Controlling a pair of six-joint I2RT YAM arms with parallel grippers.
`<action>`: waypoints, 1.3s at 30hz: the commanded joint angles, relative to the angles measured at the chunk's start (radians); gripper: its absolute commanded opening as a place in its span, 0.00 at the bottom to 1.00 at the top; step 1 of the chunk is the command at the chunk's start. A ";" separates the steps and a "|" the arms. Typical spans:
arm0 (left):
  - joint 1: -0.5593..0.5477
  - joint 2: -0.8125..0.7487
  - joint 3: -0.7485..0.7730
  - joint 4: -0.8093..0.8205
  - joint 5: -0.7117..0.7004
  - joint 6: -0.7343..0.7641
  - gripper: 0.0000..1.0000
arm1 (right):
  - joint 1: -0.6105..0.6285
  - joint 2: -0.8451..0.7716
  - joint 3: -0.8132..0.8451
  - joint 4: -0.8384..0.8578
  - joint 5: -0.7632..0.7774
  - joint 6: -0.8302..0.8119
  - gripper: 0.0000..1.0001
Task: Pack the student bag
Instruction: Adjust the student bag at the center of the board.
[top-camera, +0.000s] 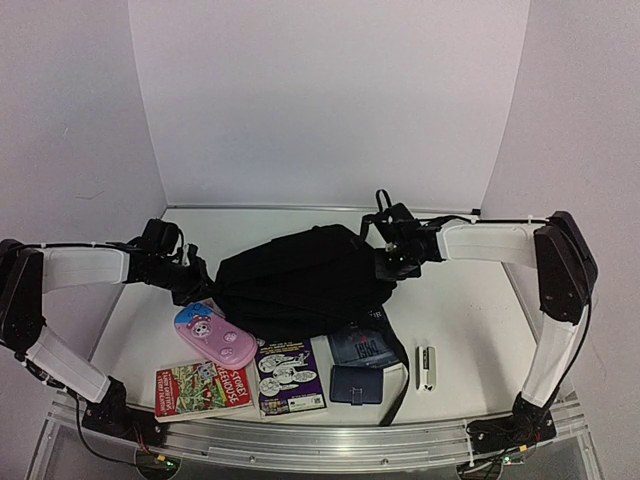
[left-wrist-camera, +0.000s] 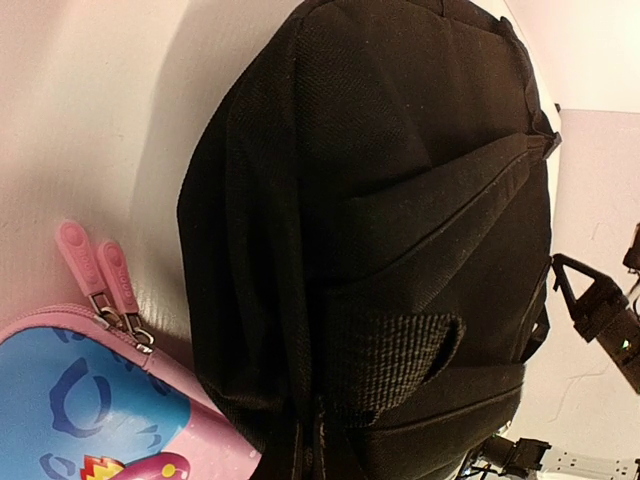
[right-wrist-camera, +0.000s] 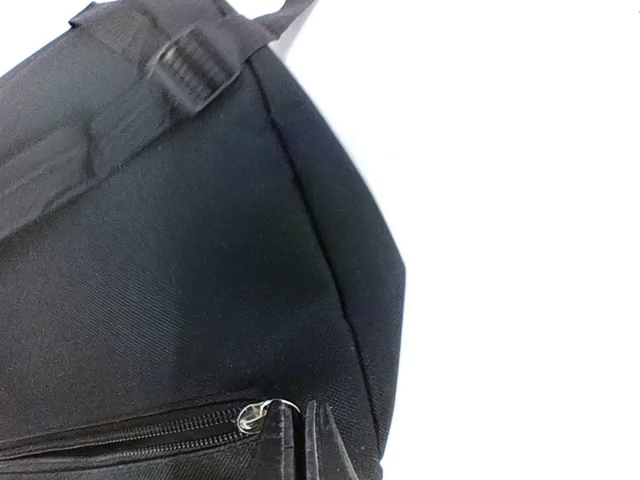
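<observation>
Table (top-camera: 470, 310) with bag (top-camera: 300, 275), books (top-camera: 205, 390), pencil case (top-camera: 215, 335)

The large black cloth backpack (top-camera: 300, 275) is matt, coarsely woven fabric. Close to the right gripper (top-camera: 390, 262) it carries a ribbed black plastic strap buckle (right-wrist-camera: 190, 65) and a shiny metal zip pull (right-wrist-camera: 262, 412). Beside the left gripper (top-camera: 197, 287), the pink oval pencil case (left-wrist-camera: 70, 410) looks smooth and glossy, and its pink zip tabs (left-wrist-camera: 80, 260) look rubbery. The white table (top-camera: 460, 310) is smooth with a faint sheen.

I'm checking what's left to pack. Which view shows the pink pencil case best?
Top external: the whole pencil case lies beside the student bag. Left wrist shows only one corner with its zipper pulls; right wrist shows none of it.
</observation>
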 joint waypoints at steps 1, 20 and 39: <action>0.009 -0.017 0.023 -0.031 -0.067 0.027 0.00 | -0.054 -0.035 -0.017 -0.037 -0.009 -0.063 0.00; 0.009 -0.019 0.034 -0.044 -0.029 0.041 0.00 | -0.239 0.169 0.147 0.079 -0.648 -0.147 0.54; 0.033 0.283 0.511 -0.031 -0.145 0.284 0.00 | -0.180 -0.151 -0.141 0.114 -0.620 -0.030 0.00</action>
